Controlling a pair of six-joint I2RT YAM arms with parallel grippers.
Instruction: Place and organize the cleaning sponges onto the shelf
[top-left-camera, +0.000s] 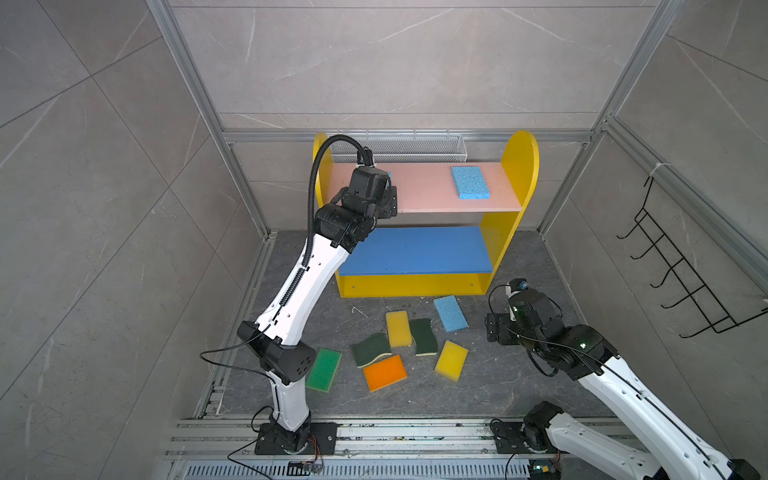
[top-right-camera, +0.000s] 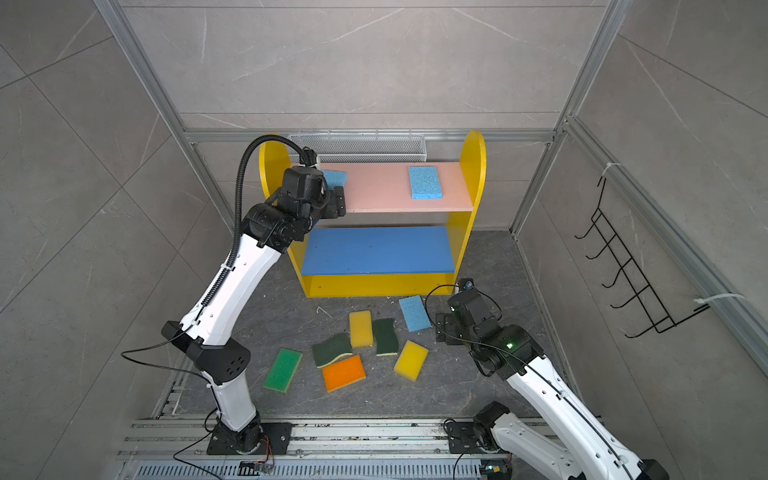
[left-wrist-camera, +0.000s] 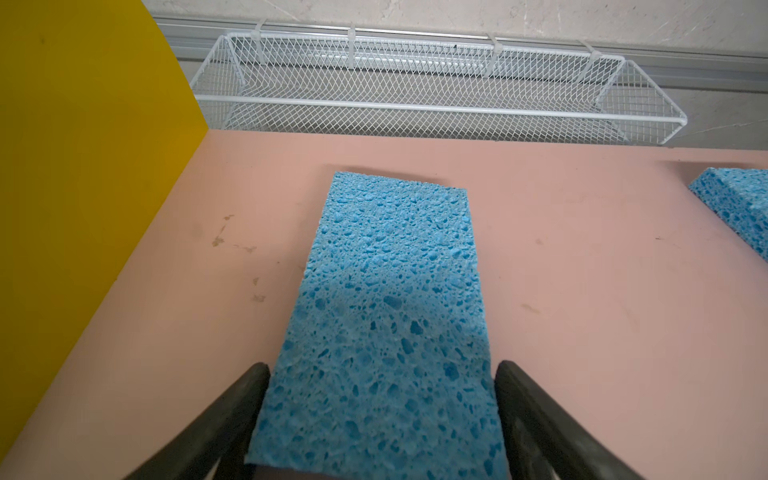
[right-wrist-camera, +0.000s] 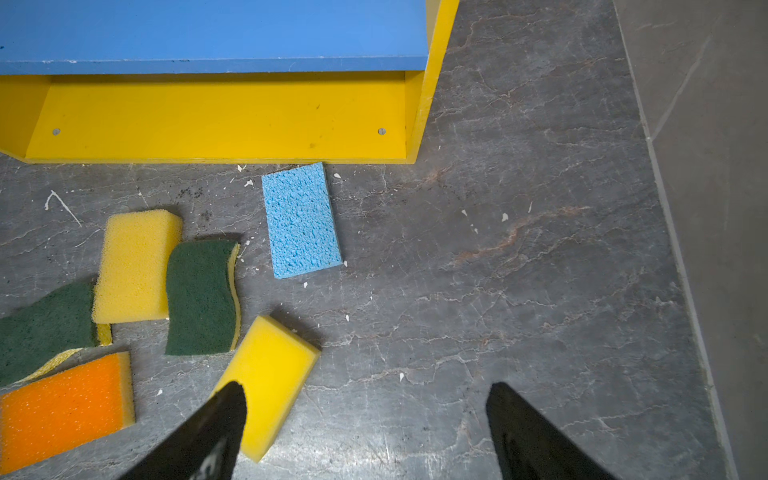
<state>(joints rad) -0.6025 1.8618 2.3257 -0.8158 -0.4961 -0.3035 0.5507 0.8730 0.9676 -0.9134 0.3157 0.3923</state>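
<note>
Left gripper (left-wrist-camera: 381, 365) spread astride blue sponge (left-wrist-camera: 386, 270) on shelf (left-wrist-camera: 582, 249) (pink board), right gripper (right-wrist-camera: 368, 384) gaping.

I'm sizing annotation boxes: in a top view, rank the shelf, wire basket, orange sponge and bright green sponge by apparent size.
In a top view:
1. shelf
2. wire basket
3. orange sponge and bright green sponge: alike, unranked.

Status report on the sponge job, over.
Left claw straddles blue sponge flat on pink board, grip unclear. Right claw open, empty, over floor. Second blue sponge shelved; seven loose sponges on floor. Nothing in the way.
</note>
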